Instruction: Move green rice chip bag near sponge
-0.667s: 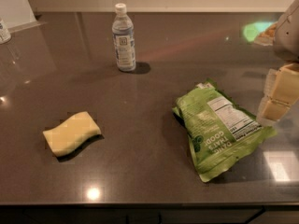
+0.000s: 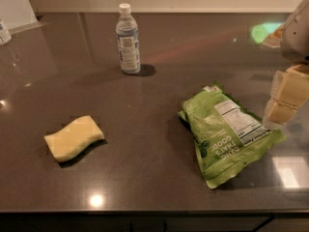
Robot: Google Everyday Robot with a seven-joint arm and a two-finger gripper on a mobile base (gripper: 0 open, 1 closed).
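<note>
The green rice chip bag (image 2: 223,135) lies flat on the dark countertop at the right, label side up. The pale-yellow sponge (image 2: 74,137) lies at the left front, well apart from the bag. My gripper (image 2: 285,98) hangs at the right edge of the view, just right of the bag's upper right corner and above the counter. Its tan blocky fingers hold nothing.
A clear water bottle (image 2: 128,38) with a white cap stands upright at the back centre. A small container (image 2: 4,32) sits at the far left edge. The dark countertop (image 2: 145,173) ends at a front edge near the bottom of the view.
My gripper has not moved. The bag, sponge and bottle have not moved.
</note>
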